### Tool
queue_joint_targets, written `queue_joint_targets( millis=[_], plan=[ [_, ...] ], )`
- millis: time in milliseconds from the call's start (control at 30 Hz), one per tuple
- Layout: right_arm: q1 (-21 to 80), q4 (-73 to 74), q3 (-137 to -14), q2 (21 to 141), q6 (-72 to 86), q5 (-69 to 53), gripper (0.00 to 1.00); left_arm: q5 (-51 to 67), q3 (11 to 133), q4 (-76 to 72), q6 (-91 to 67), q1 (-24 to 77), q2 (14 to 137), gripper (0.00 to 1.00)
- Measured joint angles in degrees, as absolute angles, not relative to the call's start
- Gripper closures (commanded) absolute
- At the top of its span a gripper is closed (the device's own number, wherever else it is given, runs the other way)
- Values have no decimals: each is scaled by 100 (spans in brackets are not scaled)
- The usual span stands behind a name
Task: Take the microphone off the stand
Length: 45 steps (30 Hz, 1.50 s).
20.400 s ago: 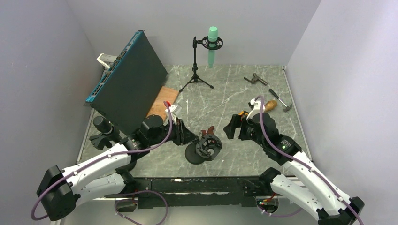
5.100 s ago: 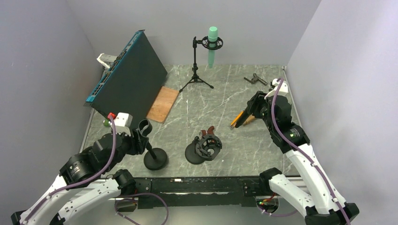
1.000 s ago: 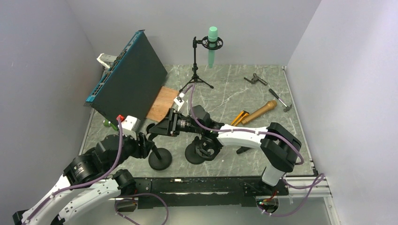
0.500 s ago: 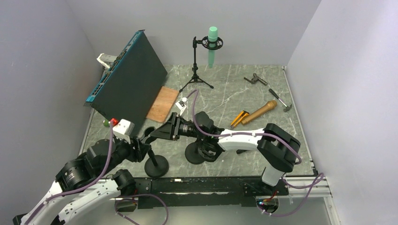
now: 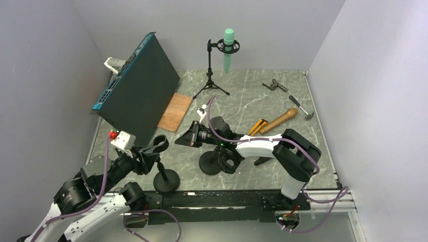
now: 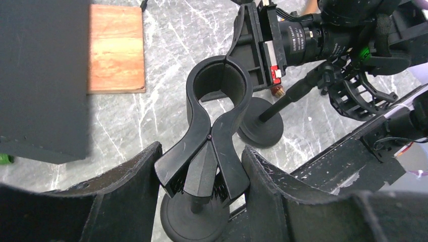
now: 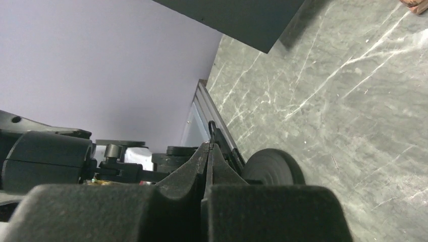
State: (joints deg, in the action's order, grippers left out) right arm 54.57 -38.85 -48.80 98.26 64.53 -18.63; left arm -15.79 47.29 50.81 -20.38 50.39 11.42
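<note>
Marbled grey surface (image 5: 237, 98): left end effector (image 6: 202, 169) grips the stand clip (image 6: 194, 103) levers; right end effector (image 7: 208, 154) clenched, empty; microphone (image 5: 279, 120) lies far right.

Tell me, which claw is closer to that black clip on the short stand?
Left. The left gripper clamps the clip by its handles; the right gripper, shut, sits just beyond it.

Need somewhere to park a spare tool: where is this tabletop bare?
Barest: the back-middle stretch of grey marble tabletop, bordered by the black tripod stand, the dark metal tool and the gold microphone. Crowded: near centre, where the left end effector clamps the black clip stand beside the right end effector and round-based shock-mount stand.
</note>
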Motion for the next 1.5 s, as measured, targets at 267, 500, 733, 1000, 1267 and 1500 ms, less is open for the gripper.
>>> queue_joint_targets(
  millis=[267, 500, 733, 1000, 1267, 1500],
  plan=[
    [5566, -2805, -5865, 9826, 5839, -1979, 81, -1540, 4611, 4394, -1503, 5039, 1675, 100],
    [5559, -1905, -6624, 9810, 5352, -1962, 45, -1417, 4397, 3570, -851, 5028, 1846, 100],
    [5365, -670, -6670, 9435, 4635, -1492, 15, -1376, 3422, 2766, -882, 5024, 1321, 98],
    [5113, -91, -6414, 8519, 4217, -1205, 0, -1369, 3181, 2279, -1284, 5006, 1485, 97],
    [4993, 104, -6132, 7985, 4143, -991, 0, -1341, 3363, 2392, -1431, 5006, 2486, 100],
    [4987, -360, -6110, 7808, 4296, -1310, 0, -1549, 4309, 3649, -1328, 5035, 2862, 100]
  ],
)
